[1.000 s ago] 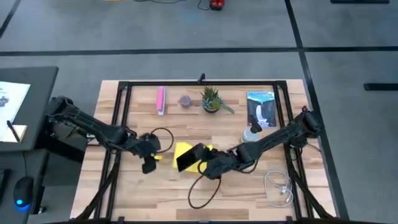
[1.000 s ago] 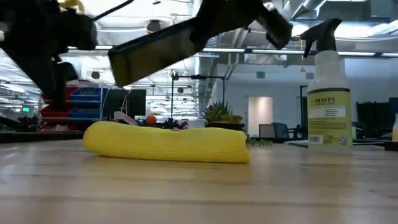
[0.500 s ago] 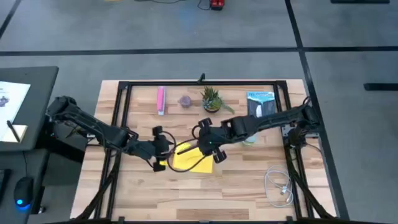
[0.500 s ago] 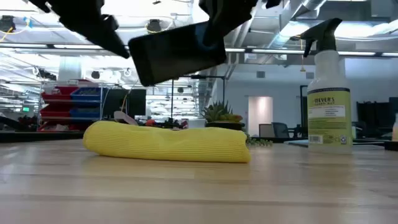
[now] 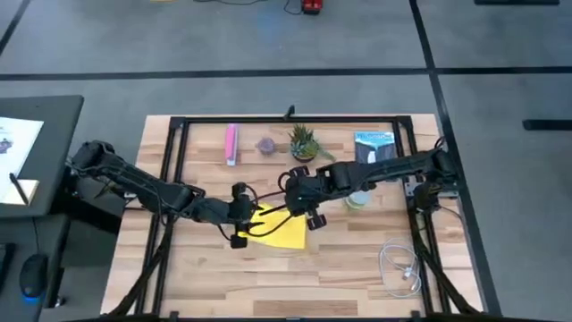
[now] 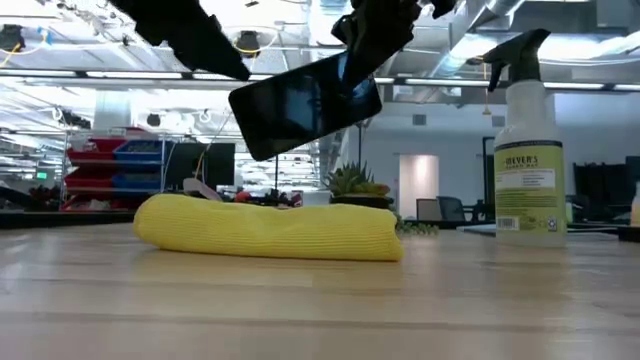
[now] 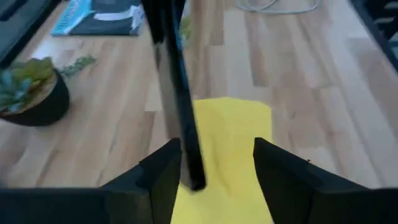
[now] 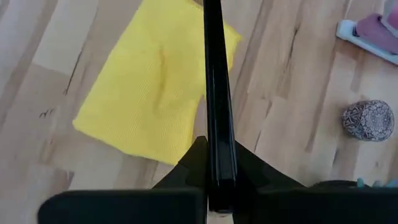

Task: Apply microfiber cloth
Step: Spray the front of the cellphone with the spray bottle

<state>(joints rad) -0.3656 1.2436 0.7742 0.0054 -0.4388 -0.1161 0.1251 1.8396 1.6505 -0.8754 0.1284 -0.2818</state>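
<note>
The wooden table [image 5: 357,268] carries everything, with both arms reaching in over its middle. The microfiber cloth [image 5: 279,229] lies flat near the table's centre, somewhat toward the front edge. The right gripper [image 5: 304,199] hangs above the cloth's back edge, its fingers clamped on the black phone [image 6: 305,105], which is held edge-on and tilted in the air, clear of the cloth. The left gripper [image 5: 239,217] sits over the cloth's left side, fingers spread apart and holding nothing. A spray bottle [image 6: 527,150] stands toward the right edge; a small plant [image 5: 304,143] and a pink bar [image 5: 231,143] sit along the back edge.
</note>
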